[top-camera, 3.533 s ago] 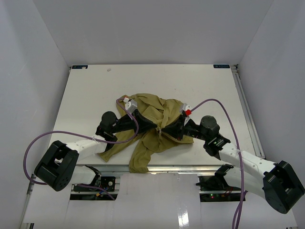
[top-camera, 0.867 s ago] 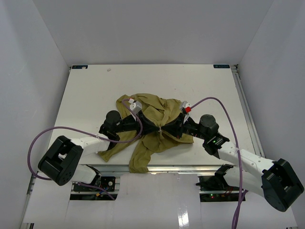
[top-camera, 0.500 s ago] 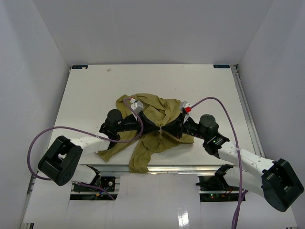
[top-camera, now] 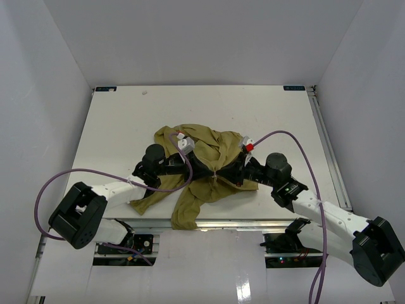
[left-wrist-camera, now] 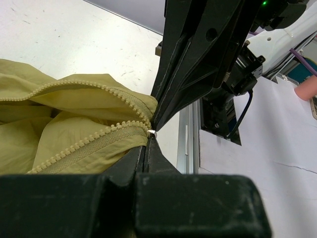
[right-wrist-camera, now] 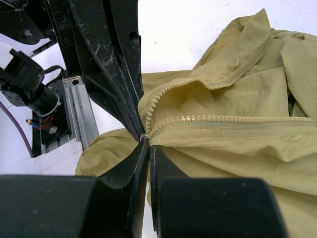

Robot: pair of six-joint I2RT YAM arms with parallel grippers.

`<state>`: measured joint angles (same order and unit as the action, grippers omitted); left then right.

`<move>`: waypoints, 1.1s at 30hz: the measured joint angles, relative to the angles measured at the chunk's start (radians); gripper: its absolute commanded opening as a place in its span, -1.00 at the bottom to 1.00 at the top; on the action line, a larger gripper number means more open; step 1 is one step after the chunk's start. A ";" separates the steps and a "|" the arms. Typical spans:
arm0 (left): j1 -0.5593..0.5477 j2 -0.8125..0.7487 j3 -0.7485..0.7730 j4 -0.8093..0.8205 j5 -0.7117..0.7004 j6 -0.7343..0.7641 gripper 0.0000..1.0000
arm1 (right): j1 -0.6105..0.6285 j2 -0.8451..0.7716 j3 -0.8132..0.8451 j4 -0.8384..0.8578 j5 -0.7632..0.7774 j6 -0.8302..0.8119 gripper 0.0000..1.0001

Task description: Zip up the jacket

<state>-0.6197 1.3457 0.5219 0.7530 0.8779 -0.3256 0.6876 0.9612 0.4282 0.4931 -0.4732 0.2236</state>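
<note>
The olive jacket lies crumpled on the white counter, about midway along its near edge, with one sleeve trailing over that edge. Both arms reach in from the near side and meet tip to tip over the garment's front. The left hand has its fingers pressed together, pinching the jacket at the bottom end of the zipper, where a small metal piece glints at the tips. The right hand comes from the opposite side, its fingers likewise clamped narrow on the same end of the zipper. From that point two rows of zipper teeth run away over the cloth, parted from each other, with a fold of fabric showing between them.
</note>
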 measured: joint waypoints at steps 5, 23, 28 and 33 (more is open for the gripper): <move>-0.002 0.000 0.005 -0.013 0.010 0.015 -1.00 | -0.001 -0.008 0.000 -0.013 0.000 -0.010 -0.85; -0.020 0.009 0.063 -0.127 0.023 0.101 -1.00 | -0.021 -0.026 0.017 -0.072 -0.014 -0.030 -0.85; -0.027 0.009 0.074 -0.163 0.017 0.133 -1.00 | -0.026 -0.025 0.034 -0.098 -0.019 -0.037 -0.85; -0.034 0.014 0.094 -0.198 0.011 0.162 -1.00 | -0.027 -0.022 0.050 -0.113 -0.019 -0.039 -0.85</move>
<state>-0.6535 1.3601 0.6157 0.5553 0.8886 -0.1638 0.6604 0.9388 0.4782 0.3805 -0.4918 0.1848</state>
